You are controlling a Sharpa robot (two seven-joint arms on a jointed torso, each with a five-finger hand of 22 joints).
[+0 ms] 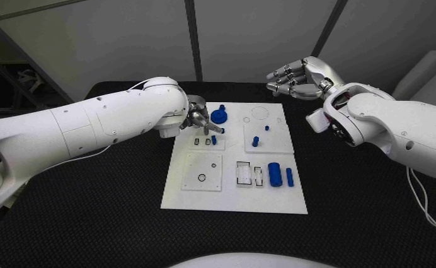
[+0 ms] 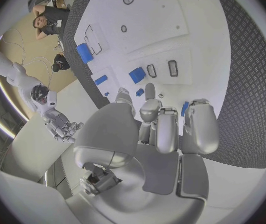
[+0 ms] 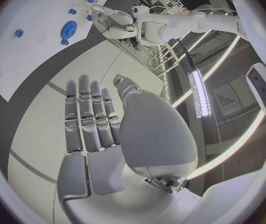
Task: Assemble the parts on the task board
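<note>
On the task board (image 1: 273,202), roughly eight blue parts (image 1: 273,174); left hand (image 1: 200,118) seemingly empty, right hand (image 1: 295,80) spread.

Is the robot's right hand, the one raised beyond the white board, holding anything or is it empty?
Empty. The right hand is raised off the task board, its fingers stretched out side by side with nothing between them.

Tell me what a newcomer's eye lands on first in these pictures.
The white task board in the middle of the black table, dotted with small blue parts such as the blue gear near its far edge. Next, the left hand reaching down over the board's far left corner, while the right hand hangs raised beyond the board's far right corner, holding nothing.
</note>
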